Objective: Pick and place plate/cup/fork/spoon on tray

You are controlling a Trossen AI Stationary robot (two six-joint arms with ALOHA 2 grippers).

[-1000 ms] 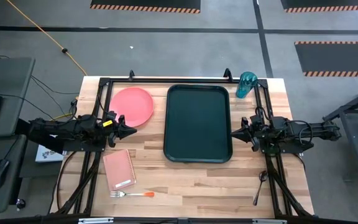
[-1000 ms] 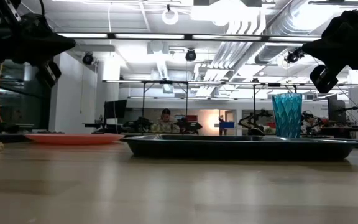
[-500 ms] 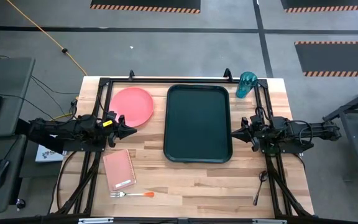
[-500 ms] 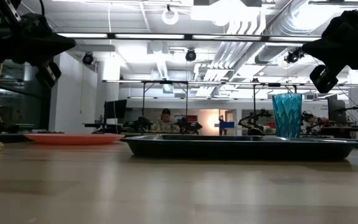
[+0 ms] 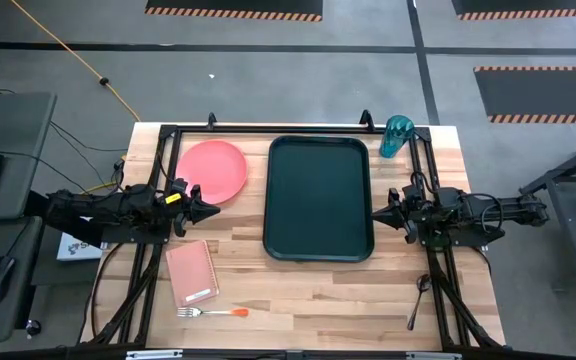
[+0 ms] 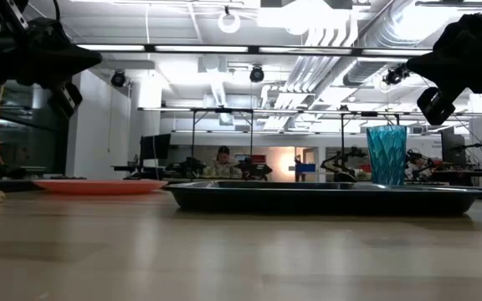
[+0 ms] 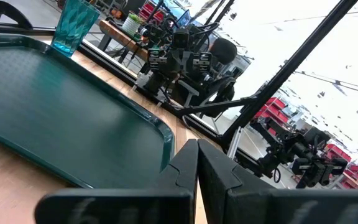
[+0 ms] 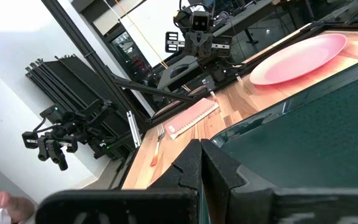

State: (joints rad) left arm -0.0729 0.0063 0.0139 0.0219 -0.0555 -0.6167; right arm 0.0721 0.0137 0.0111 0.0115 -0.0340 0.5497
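Nothing has shifted since a second ago: both arms sit exactly where they were, and every item lies in the same spot. We are at the very start, then, with all four pieces to go.

Our left hand (image 5: 211, 211) hovers just off the near edge of the plate (image 5: 211, 170), its fingers pressed together to a point. Our right hand (image 5: 375, 214) waits at the tray's right rim, and its fingers are pressed together too, as the wrist view shows.

We see the tray (image 5: 318, 197) bare in the middle of the worktop (image 5: 308, 290), a dark green-black rectangle with rounded corners, a raised lip and a faintly pebbled floor. Left of it lies the plate, round, flat, smooth salmon-pink. At the far right corner of the worktop stands the cup (image 5: 398, 136), an upright translucent teal tumbler with faceted sides. Along the front edge lies the fork (image 5: 212, 312), silver tines and a thin orange handle, just below a pink notebook (image 5: 191, 273). Over on the right, near the front, rests the spoon (image 5: 418, 299), slim, dark and metallic, beside the frame's leg.

We judge the plate the likeliest first pick, given where the left hand sits.
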